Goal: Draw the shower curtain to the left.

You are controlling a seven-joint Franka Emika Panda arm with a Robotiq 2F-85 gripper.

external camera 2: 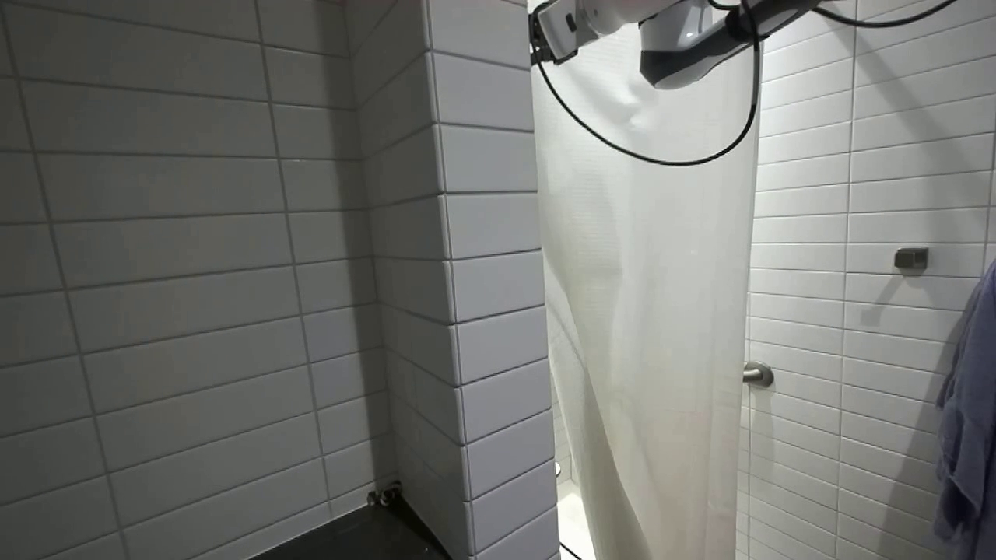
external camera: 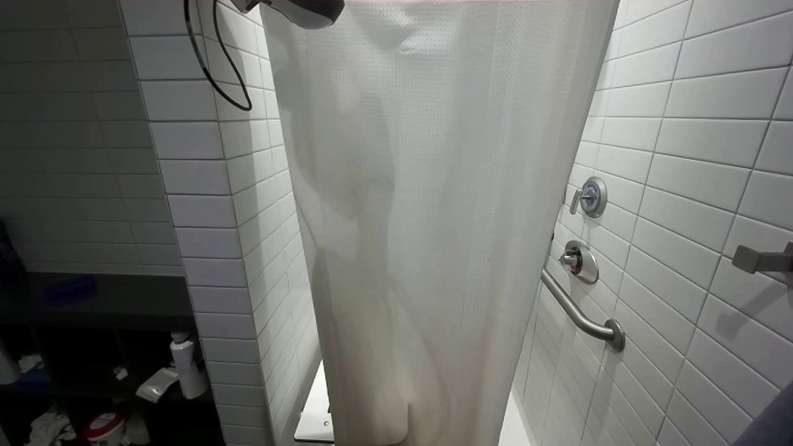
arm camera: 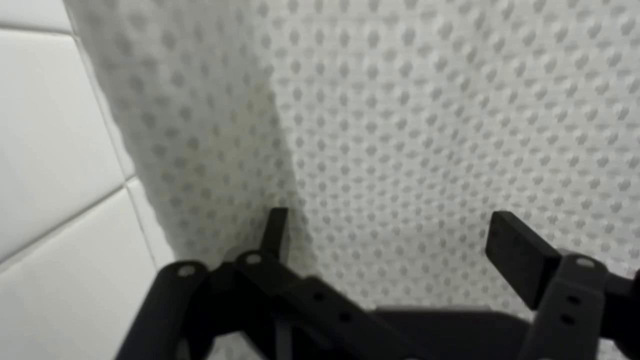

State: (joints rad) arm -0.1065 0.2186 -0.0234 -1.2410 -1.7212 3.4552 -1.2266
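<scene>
The shower curtain, a tall white sheet with soft folds, hangs across the stall in both exterior views. Its dimpled cloth fills most of the wrist view, its edge slanting down along the left. My gripper stands open, fingers wide apart with curtain fabric behind them. Whether either finger touches the cloth I cannot tell. In an exterior view the gripper's dark end shows at the top, at the curtain's upper left beside the tiled pillar, partly hidden by it. The curtain's top edge is out of view.
A tiled pillar stands left of the curtain. On the right wall are a grab bar, shower valves and a hook. A black cable loops below the arm. A dark shelf sits at lower left.
</scene>
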